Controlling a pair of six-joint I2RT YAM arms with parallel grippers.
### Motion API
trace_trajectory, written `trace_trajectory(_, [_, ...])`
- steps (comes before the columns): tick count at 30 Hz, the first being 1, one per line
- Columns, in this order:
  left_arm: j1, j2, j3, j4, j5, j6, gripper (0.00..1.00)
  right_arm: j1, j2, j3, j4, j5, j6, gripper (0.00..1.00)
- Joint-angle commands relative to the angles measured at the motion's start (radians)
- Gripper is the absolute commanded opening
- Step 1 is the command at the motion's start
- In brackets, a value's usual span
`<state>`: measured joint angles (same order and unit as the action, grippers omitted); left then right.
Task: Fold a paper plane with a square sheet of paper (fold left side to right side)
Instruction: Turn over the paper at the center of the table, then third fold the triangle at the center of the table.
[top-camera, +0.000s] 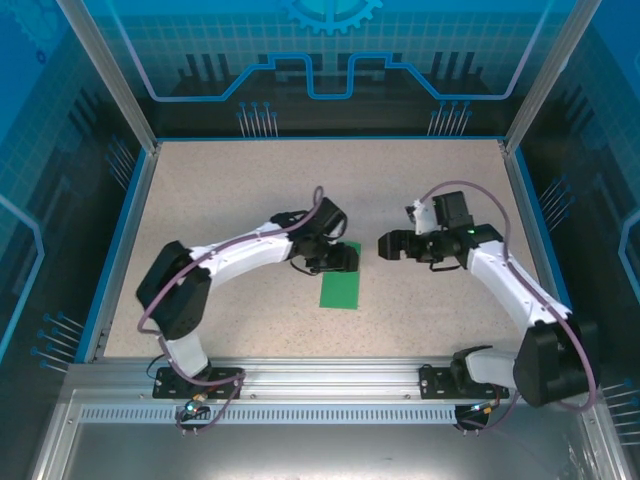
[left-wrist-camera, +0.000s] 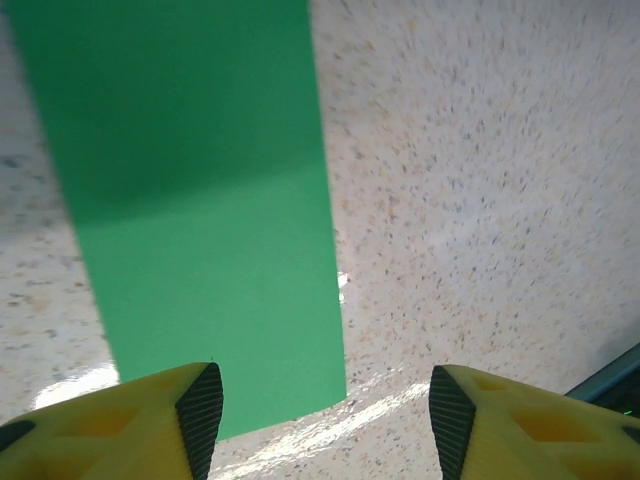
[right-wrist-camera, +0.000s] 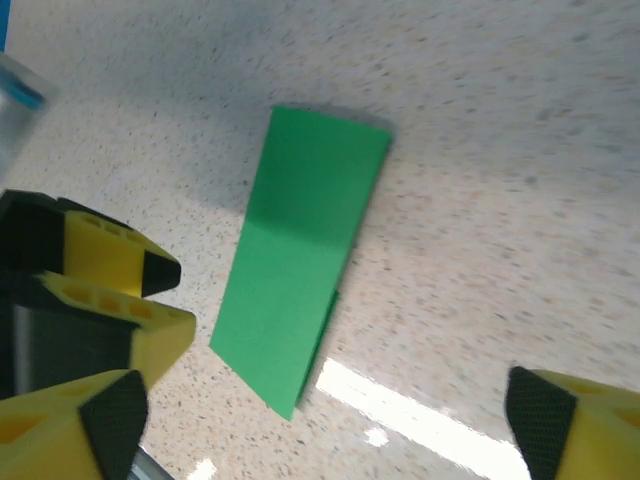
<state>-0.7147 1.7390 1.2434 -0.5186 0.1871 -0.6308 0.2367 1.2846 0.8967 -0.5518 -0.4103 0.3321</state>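
From above, I see the green paper lying flat near the middle of the table, a narrow folded strip with its far end hidden under my left gripper. The left wrist camera shows that gripper's fingers parted with nothing between them, and the strip is cut off at the top there. My right gripper stands wide open just right of the paper, with bare table beyond it. Its wrist view shows a second layer peeking out along one long edge.

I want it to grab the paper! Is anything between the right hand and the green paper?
No, nothing visible. Just bare table lies between the right hand and the green paper.
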Motion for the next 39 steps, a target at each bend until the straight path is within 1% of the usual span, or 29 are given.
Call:
trace_trajectory(1, [0.068, -0.062, -0.122, 0.129, 0.088, -0.052, 0.60, 0.099, 0.109, 0.014, 0.108, -0.034, 0.061, 0.86])
trace_trajectory(4, [0.114, -0.096, -0.218, 0.205, 0.127, -0.078, 0.60, 0.168, 0.217, 0.058, 0.168, -0.013, 0.088, 0.79])
trace_trajectory(7, [0.133, -0.100, -0.274, 0.254, 0.150, -0.092, 0.60, 0.211, 0.320, 0.108, 0.211, 0.006, 0.105, 0.75])
trace_trajectory(10, [0.140, -0.085, -0.302, 0.277, 0.157, -0.099, 0.61, 0.232, 0.414, 0.166, 0.221, 0.025, 0.105, 0.71])
trace_trajectory(14, [0.140, -0.064, -0.321, 0.296, 0.163, -0.105, 0.61, 0.239, 0.507, 0.231, 0.205, 0.052, 0.101, 0.70])
trace_trajectory(19, [0.140, -0.047, -0.330, 0.318, 0.175, -0.112, 0.61, 0.240, 0.571, 0.271, 0.182, 0.085, 0.083, 0.68])
trace_trajectory(24, [0.140, -0.028, -0.327, 0.313, 0.179, -0.110, 0.62, 0.240, 0.619, 0.291, 0.142, 0.155, 0.055, 0.66])
trace_trajectory(28, [0.140, -0.015, -0.328, 0.315, 0.191, -0.111, 0.62, 0.240, 0.656, 0.301, 0.126, 0.162, 0.031, 0.63])
trace_trajectory(33, [0.140, -0.001, -0.334, 0.325, 0.216, -0.115, 0.61, 0.240, 0.668, 0.298, 0.114, 0.188, 0.007, 0.60])
trace_trajectory(39, [0.137, 0.025, -0.338, 0.358, 0.256, -0.124, 0.57, 0.240, 0.674, 0.295, 0.121, 0.174, 0.005, 0.59])
